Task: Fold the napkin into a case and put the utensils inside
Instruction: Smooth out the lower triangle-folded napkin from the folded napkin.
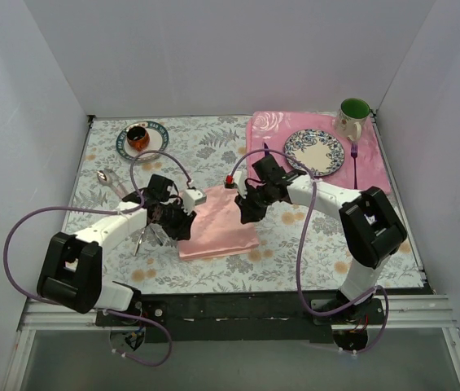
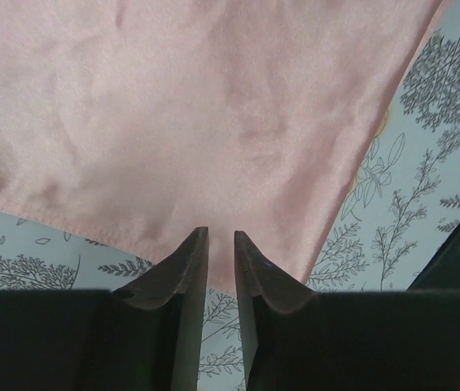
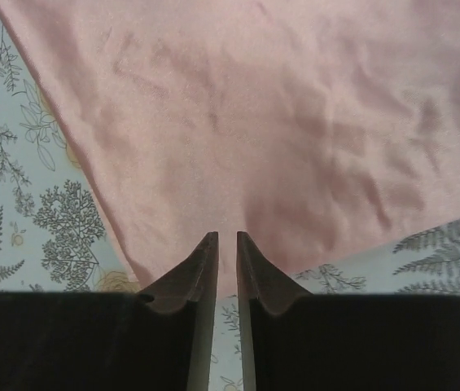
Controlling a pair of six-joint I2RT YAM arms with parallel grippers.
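Note:
The plain salmon-pink napkin (image 1: 220, 232) lies folded into a rectangle on the floral tablecloth between my arms. My left gripper (image 1: 182, 224) is at its left edge. In the left wrist view the jaws (image 2: 221, 236) stand nearly together over a corner of the napkin (image 2: 213, 122), with cloth running between them. My right gripper (image 1: 248, 213) is at the napkin's right edge. In the right wrist view its jaws (image 3: 227, 238) are likewise nearly together over a corner of the napkin (image 3: 254, 122), and wrinkles run toward the tips. A silver spoon (image 1: 107, 178) and other silver utensils (image 1: 145, 238) lie left of the napkin.
A rose-patterned pink placemat (image 1: 270, 130) at the back right carries a patterned plate (image 1: 314, 151), a green-lined mug (image 1: 352, 116) and a purple fork (image 1: 354, 159). A small plate with a dark cup (image 1: 142, 139) stands at the back left. White walls close in three sides.

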